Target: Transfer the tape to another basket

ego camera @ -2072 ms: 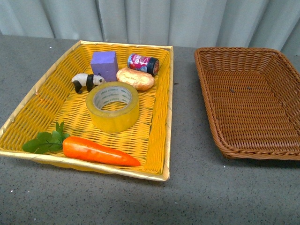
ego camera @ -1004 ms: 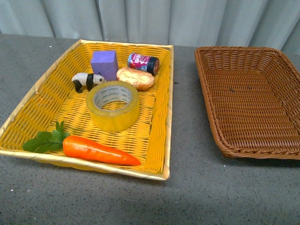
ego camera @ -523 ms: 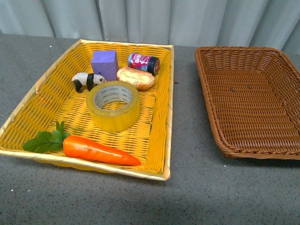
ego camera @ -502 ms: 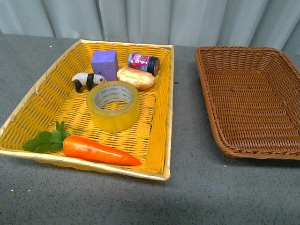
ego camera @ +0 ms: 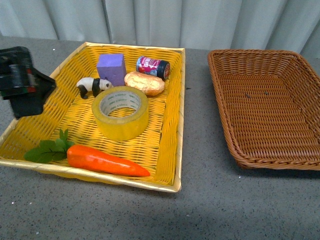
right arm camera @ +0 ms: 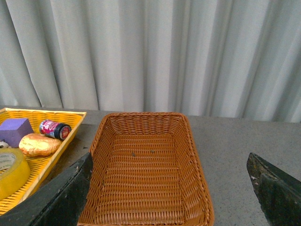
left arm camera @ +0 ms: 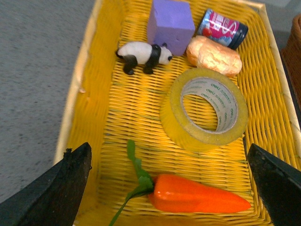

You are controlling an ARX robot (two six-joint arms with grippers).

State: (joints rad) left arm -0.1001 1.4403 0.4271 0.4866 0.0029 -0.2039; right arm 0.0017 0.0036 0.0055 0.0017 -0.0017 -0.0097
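The tape, a wide yellowish roll with a white printed core, lies flat in the middle of the bright yellow woven basket. The left wrist view shows the tape too. To the right stands the brown wicker basket with nothing in it; in the right wrist view this basket lies between the fingers. My left gripper has come in over the yellow basket's left rim. The left gripper stands open left of the carrot, short of the tape. My right gripper hangs open, out of the front view.
Around the tape in the yellow basket lie a carrot with green leaves, a panda figure, a purple block, a bread roll and a small can. Grey tabletop separates the baskets. A curtain hangs behind.
My left gripper has entered the front view at the left, over the yellow basket's rim. The tape and the other objects have not moved.
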